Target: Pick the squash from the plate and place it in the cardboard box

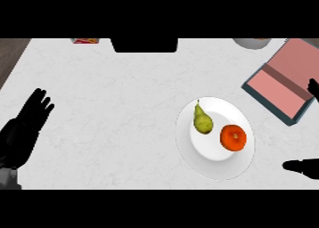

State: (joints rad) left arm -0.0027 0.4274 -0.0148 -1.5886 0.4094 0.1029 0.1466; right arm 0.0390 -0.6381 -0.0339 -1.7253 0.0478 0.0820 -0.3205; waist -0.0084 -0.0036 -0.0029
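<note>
Item: squash (233, 137). Orange, rounded, with a ribbed look. It is lying on the white plate (214, 169), toward the plate's 4 o'clock side, just beside a green-yellow pear (202, 119) that is sitting toward the plate's 10 o'clock side. The two are near each other but not touching.

Orientation: the squash is showing a slightly oval outline, its long axis running roughly from 12 to 6 o'clock. A small mark near its centre may be the stem end facing up; this cannot be told for certain.

Destination: cardboard box (284, 82), pinkish inside with a dark rim, sitting on the desk (109, 98) at 1 o'clock from the plate, set apart from it and tilted on the diagonal. Nothing is showing inside it.

Right hand (307, 167): entering at the view's right edge, at 3 to 4 o'clock from the plate, apart from its rim. Fingers are spread wide, one part showing low and another higher (318, 91) by the box; they are holding nothing.

Left hand (27, 120): resting at the view's left edge, fingers straight and up, holding nothing.

Progress: judged as at the start. The squash is not yet grasped; reaching, lifting, carrying to the box and releasing are all remaining.
</note>
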